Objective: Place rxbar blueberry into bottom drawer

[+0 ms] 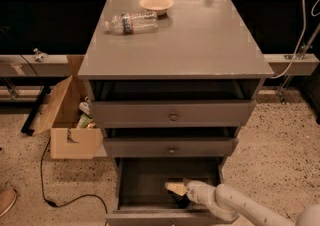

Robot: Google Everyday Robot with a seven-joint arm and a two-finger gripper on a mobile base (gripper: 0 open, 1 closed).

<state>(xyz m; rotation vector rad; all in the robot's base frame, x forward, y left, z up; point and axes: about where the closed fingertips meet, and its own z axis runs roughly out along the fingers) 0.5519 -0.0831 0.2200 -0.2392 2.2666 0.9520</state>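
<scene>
The bottom drawer [145,180] of the grey cabinet is pulled open and shows a plain dark interior. My gripper [176,190] reaches in from the lower right on its white arm [235,206] and sits low inside the drawer, right of its middle. A small dark shape [180,200] lies right under the gripper's tip. It is the rxbar blueberry.
A clear plastic bottle [131,22] lies on the cabinet top [200,40] beside a small pale bowl [156,3]. The two upper drawers with round knobs [173,117] stand slightly open. An open cardboard box [70,120] and a black cable [60,201] lie on the floor at left.
</scene>
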